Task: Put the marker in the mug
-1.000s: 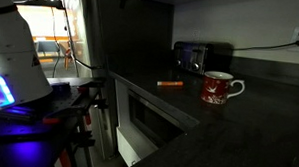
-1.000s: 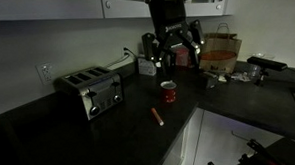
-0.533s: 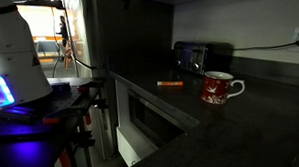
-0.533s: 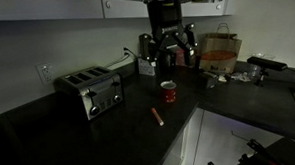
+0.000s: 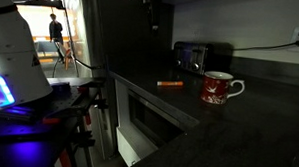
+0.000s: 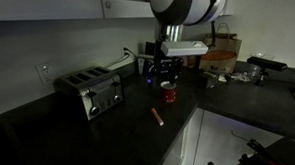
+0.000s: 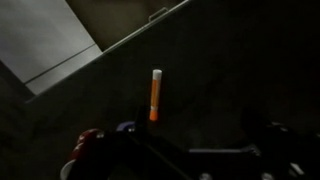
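Nothing of the task is done yet, as far as the views show. The marker (image 6: 157,115) lies flat on the dark counter (image 6: 110,134), clear of the mug (image 6: 169,91), at about 7 o'clock from it in that exterior view and at 9 o'clock from it in an exterior view (image 5: 169,84) taken from the other side. The mug (image 5: 217,89) stands upright, handle out to 3 o'clock there, and I see nothing in it, though its inside is poorly lit. The gripper (image 6: 163,72) hangs above the counter, at 12 o'clock of the mug in the picture and apart from both things. It holds nothing. Its jaws stand wide apart. In the wrist view the marker (image 7: 155,95) sits near the centre, pointing roughly 12 to 6, with a red shape, likely the mug (image 7: 86,142), at 8 o'clock from it. The toaster (image 6: 91,92) stands well apart at 9 o'clock of the mug. Left to do, by my reckoning: descend on the marker, grip it, lift, carry it over the mug's mouth and release.
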`<state>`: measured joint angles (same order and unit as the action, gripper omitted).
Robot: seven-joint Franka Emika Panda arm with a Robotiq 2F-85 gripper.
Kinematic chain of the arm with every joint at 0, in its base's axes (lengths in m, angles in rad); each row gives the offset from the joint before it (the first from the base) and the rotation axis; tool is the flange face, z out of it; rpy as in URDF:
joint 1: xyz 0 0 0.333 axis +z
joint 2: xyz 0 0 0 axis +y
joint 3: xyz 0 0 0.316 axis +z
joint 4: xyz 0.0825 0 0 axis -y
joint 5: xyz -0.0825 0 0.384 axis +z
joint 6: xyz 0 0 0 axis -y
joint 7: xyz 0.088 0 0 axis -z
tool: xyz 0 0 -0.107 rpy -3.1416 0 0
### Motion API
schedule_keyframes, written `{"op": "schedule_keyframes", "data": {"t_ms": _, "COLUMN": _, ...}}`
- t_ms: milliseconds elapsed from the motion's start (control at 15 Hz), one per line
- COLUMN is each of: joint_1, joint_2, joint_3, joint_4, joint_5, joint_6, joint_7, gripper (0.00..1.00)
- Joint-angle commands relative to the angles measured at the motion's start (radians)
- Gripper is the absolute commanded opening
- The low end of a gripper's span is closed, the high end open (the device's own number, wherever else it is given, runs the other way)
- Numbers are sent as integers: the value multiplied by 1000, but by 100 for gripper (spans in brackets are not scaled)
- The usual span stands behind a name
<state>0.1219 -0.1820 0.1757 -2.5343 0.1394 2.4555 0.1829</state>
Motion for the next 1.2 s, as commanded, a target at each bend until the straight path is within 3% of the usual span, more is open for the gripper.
{"op": "schedule_keyframes", "data": {"t_ms": 0, "joint_1": 12, "joint_2": 185, "joint_3": -51, "joint_4": 63, "joint_5": 97, "joint_6": 106, "joint_7": -161, "gripper": 100}}
{"op": "schedule_keyframes", "data": {"t_ms": 200, "joint_1": -21, "joint_2": 351, "joint_3": -65, "joint_4": 149, "joint_5": 110, "joint_6": 125, "joint_7": -225, "gripper": 100}}
{"op": "schedule_keyframes", "data": {"t_ms": 467, "joint_1": -57, "joint_2": 536, "joint_3": -73, "joint_4": 293, "joint_5": 75, "joint_6": 99, "joint_7": -219, "gripper": 100}}
{"op": "schedule_keyframes", "data": {"t_ms": 933, "joint_1": -33, "joint_2": 762, "joint_3": -102, "joint_4": 504, "joint_5": -15, "joint_6": 68, "joint_7": -162, "gripper": 99}}
{"op": "schedule_keyframes", "data": {"t_ms": 1133, "joint_1": -12, "joint_2": 812, "joint_3": -120, "joint_4": 562, "joint_5": -61, "joint_6": 46, "joint_7": -132, "gripper": 86}}
